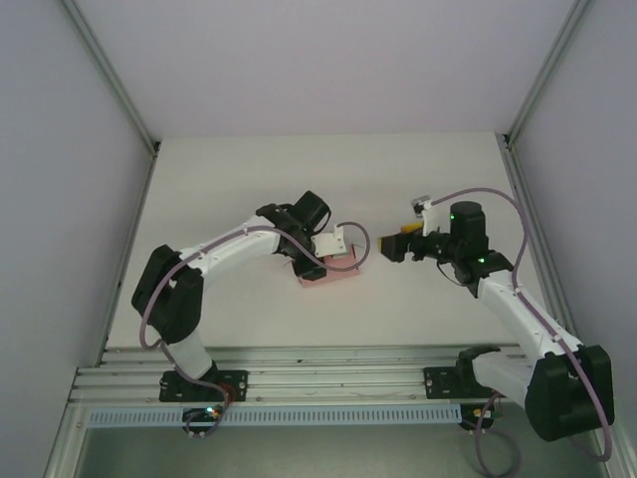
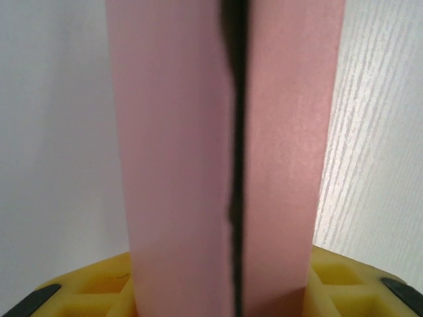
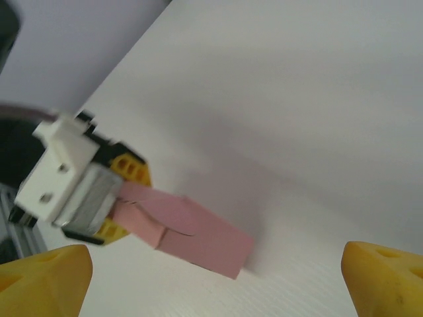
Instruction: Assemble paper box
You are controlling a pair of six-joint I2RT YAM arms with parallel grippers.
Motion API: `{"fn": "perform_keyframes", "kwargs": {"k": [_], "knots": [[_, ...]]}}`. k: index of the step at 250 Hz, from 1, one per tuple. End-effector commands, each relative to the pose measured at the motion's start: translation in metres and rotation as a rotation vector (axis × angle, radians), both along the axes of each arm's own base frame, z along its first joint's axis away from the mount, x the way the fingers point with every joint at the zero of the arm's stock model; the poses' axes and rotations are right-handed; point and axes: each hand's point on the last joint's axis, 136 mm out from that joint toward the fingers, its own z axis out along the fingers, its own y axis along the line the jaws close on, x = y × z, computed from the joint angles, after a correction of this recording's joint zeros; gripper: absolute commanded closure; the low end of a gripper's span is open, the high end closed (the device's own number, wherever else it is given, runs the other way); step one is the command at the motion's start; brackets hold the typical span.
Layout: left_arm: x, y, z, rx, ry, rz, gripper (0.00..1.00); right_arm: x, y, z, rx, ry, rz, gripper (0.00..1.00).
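Clamping paper box [image 1: 338, 271] in left claw [image 1: 317, 265], with right claw [image 1: 393, 243] spread wide nearby. Risks buckling card through off-centre push.

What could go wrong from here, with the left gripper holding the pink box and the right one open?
The left gripper grips the paper box by one end; a push on the free end might twist it.
A dark gap runs between two panels, so the flaps may spring apart.
The open right gripper, apart from the box, could dent the thin card closing in.
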Motion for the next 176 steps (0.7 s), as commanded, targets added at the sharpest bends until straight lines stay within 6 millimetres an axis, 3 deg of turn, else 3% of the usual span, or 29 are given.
{"fn": "perform_keyframes", "kwargs": {"k": [1, 42, 68, 80, 96, 113, 145, 176], "knots": [[-0.01, 0.001, 0.004, 0.001, 0.08, -0.053, 0.57, 0.002, 0.016, 0.005, -0.065, -0.114, 0.129, 0.06], [-0.009, -0.006, -0.001, 0.009, 0.135, -0.079, 0.55, 0.007, 0.027, -0.011, -0.061, -0.072, 0.183, 0.1], [-0.006, -0.009, -0.002, 0.014, 0.15, -0.075, 0.44, 0.01, 0.03, -0.019, -0.067, -0.062, 0.191, 0.1], [-0.006, -0.009, -0.001, 0.009, 0.148, -0.075, 0.32, 0.011, 0.031, -0.02, -0.073, -0.06, 0.198, 0.11], [-0.005, -0.01, 0.002, 0.004, 0.14, -0.076, 0.23, 0.007, 0.032, -0.021, -0.086, -0.062, 0.224, 0.11], [-0.003, -0.01, 0.005, -0.001, 0.126, -0.073, 0.19, 0.004, 0.033, -0.023, -0.107, -0.062, 0.243, 0.13], [0.002, -0.005, 0.005, 0.016, 0.095, -0.052, 0.18, 0.001, 0.034, -0.026, -0.14, -0.075, 0.259, 0.19], [0.004, 0.003, 0.004, 0.031, 0.088, -0.029, 0.25, -0.006, 0.043, -0.038, -0.223, -0.096, 0.318, 0.21]]}}
